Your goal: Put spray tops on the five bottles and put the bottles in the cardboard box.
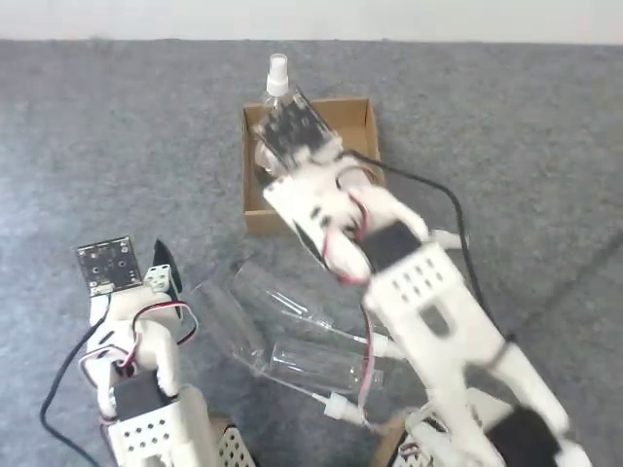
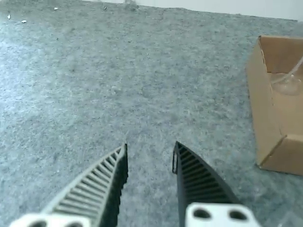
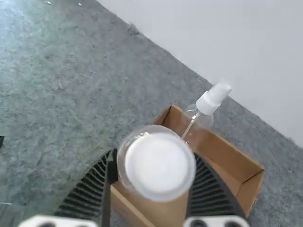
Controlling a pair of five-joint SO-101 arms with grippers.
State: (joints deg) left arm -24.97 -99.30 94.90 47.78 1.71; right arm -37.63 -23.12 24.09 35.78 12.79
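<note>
1. The right pincer (image 3: 155, 160) is clamping a clear spray bottle (image 3: 156, 168), with the spray top (image 3: 213, 97) pointing toward the wrist camera, above the cardboard box (image 3: 222, 156).
2. The left pincer (image 2: 149, 151) is hovering apart over the bench (image 2: 118, 71).

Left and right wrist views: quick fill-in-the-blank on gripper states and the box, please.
The left gripper is ____ over bare carpet. The right gripper is ____ on a clear bottle above the cardboard box. The spray top on the upright bottle in the box is ____.
Missing words: open; shut; white.
</note>
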